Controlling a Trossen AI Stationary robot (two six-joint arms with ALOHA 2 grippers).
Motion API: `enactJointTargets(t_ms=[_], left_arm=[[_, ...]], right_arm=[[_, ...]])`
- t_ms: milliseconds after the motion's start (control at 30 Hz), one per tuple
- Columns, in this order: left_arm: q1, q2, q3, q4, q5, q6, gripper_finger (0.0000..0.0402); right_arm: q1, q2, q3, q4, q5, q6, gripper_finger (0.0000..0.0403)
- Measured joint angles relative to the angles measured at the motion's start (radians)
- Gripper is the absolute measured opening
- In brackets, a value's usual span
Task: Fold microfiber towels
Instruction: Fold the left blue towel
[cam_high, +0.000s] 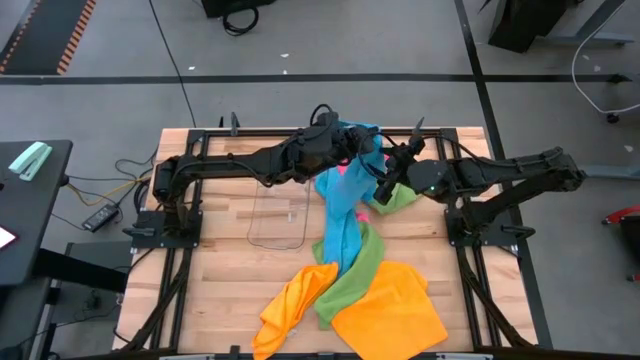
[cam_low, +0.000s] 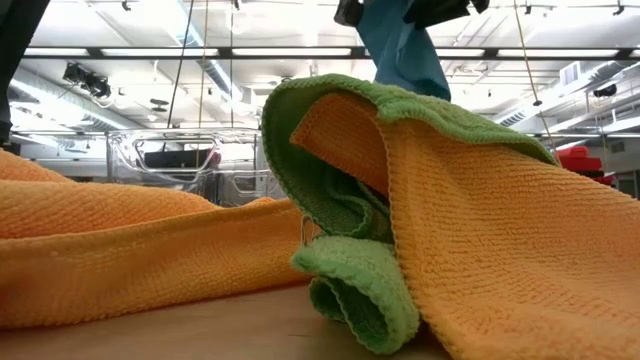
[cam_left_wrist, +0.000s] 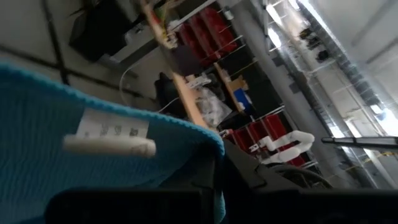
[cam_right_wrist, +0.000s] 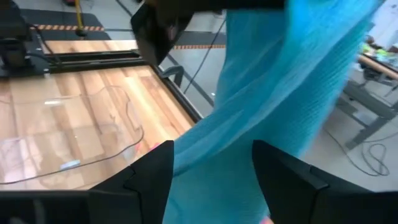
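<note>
- Right now I have the left gripper (cam_high: 352, 140) pinched on the top edge of the blue towel (cam_high: 345, 205), lifting it above the far side of the table (cam_high: 215, 270) beyond the clear tray (cam_high: 278, 212); the cloth hangs down and trails toward the pile nearer the front.
- My right gripper (cam_right_wrist: 211, 165) sits just beside that hanging blue towel (cam_right_wrist: 273, 93), its fingers (cam_right_wrist: 152, 171) spread with the cloth between them, not yet clamped.
- To do this step well, I judge I should slide the right fingers to a free edge or corner of the blue cloth, close firmly on a single layer, then draw the two grippers apart so the towel spreads flat before folding.
- I would keep the lift high enough that the tail clears the other cloths, or it may drag them along.
- Around it: a green towel (cam_high: 358, 268) lies under and beside the blue one's tail, with a second green patch and a hint of pink beside the right gripper; two orange towels (cam_high: 392, 310) sit at the front edge, well clear of the tray.
- That tangle is the main obstacle; the tray itself lies just beside the hanging cloth and could get bumped.
</note>
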Motion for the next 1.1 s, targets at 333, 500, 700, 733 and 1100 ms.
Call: enactJointTargets(t_ms=[333,500,700,733,1100], left_arm=[[-0.001,0.000,0.000,-0.002,0.041,0.006,0.0012],[-0.001,0.000,0.000,-0.002,0.042,0.016,0.0022],[0.000,0.000,0.000,-0.021,0.072,0.152,0.0033],[0.000,0.000,0.000,-0.040,0.095,0.181,0.0033],[-0.006,0.000,0.000,-0.259,0.373,0.413,0.0029]], right_arm=[[-0.022,0.000,0.000,0.007,-0.034,-0.026,0.0141],[-0.051,-0.005,0.000,-0.020,-0.039,-0.026,0.0076],[-0.057,-0.077,0.000,-0.158,-0.184,-0.016,0.0019],[-0.058,-0.096,0.000,-0.185,-0.226,-0.011,0.0013],[-0.099,-0.115,0.138,-0.640,-0.752,0.064,0.0006]])
